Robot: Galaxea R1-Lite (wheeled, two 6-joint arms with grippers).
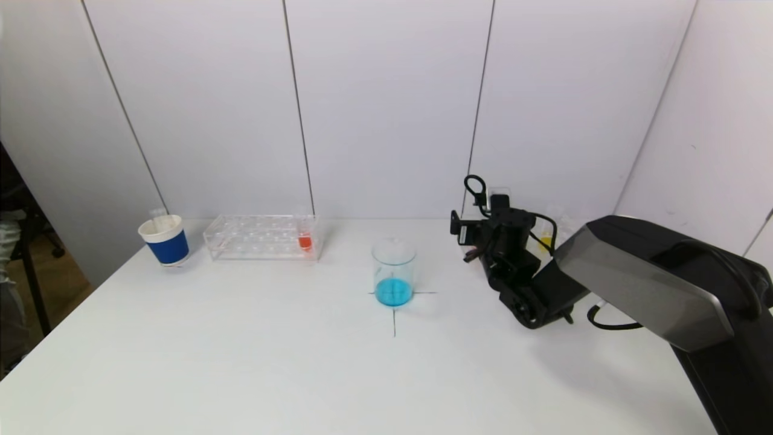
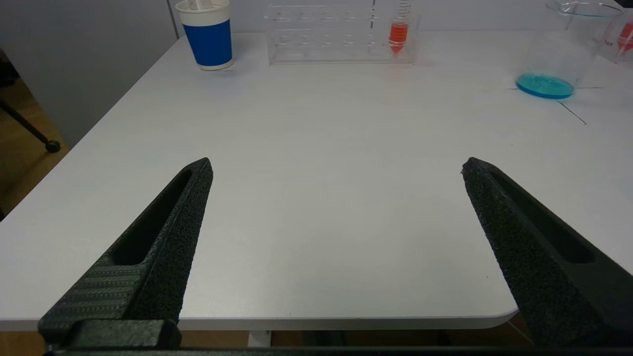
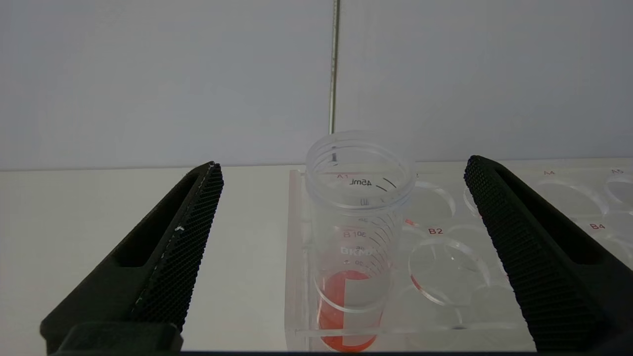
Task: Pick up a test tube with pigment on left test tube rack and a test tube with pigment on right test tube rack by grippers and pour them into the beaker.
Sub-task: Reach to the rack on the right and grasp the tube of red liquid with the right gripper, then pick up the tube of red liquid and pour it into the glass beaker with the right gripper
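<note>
Two black grippers spread wide, holding nothing: right gripper [image 3: 341, 163] levelled at clear test tube with red pigment [image 3: 355, 237] upright in clear right rack [image 3: 494, 247], ready to close; left gripper [image 2: 336, 165] parked near table edge, well apart from glass beaker of blue liquid [image 1: 394, 272].

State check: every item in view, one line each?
Beaker: upright, blue liquid at the bottom.
Left rack tube: upright in the rack, orange pigment.
Right rack tube: upright in the rack, uncapped, red-orange pigment.
Paper cup: upright.
Left claw: open, empty.
Right claw: open, facing the right rack tube.
</note>
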